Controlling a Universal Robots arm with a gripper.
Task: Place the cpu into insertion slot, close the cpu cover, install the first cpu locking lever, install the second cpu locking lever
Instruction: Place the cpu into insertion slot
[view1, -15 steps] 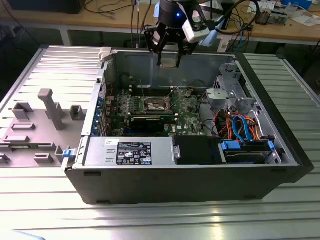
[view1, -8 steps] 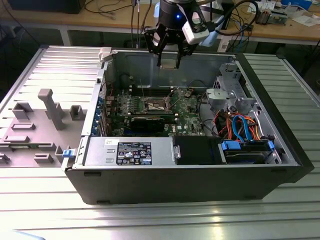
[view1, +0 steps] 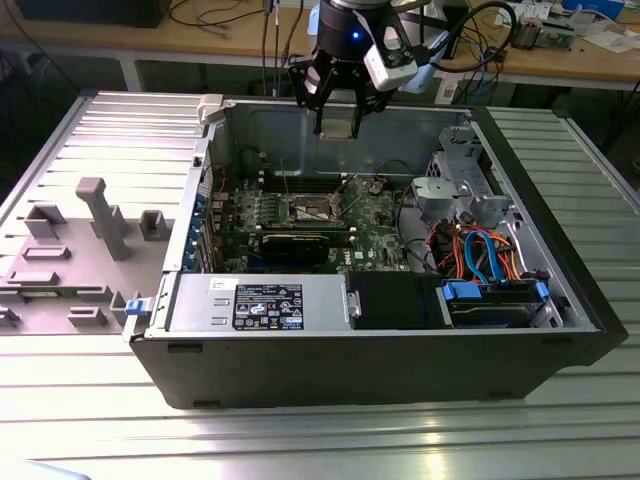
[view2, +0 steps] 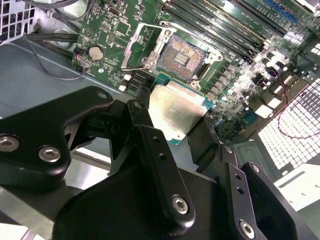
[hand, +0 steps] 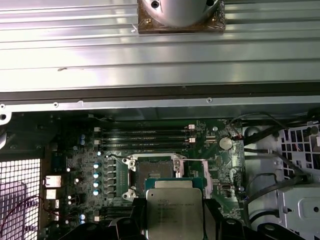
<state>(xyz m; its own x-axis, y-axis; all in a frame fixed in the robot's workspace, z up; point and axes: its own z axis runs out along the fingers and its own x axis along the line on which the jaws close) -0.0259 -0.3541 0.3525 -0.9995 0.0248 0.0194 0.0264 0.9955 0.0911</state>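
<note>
My gripper (view1: 338, 126) hangs above the open computer case, over the back part of the green board (view1: 375, 212). It is shut on the cpu (view2: 176, 111), a flat square chip with a silver-grey top, held by its edges between two black fingers (view2: 143, 111). In both wrist views the chip is in the air, apart from the board. The insertion slot (view2: 182, 58) lies bare below it, showing its contact field. The cpu cover (view2: 138, 46), a thin metal frame, stands swung open beside the slot. In the first wrist view the cpu (hand: 173, 210) sits just short of the slot (hand: 154, 173).
A round coin battery (view2: 96, 51) lies on the board near the slot. Memory slots (hand: 145, 136) run along one side. A power supply (view1: 262, 302) and a drive bay with blue parts (view1: 495, 300) fill the case front. A grey base with raised holders lies at the exterior view's left.
</note>
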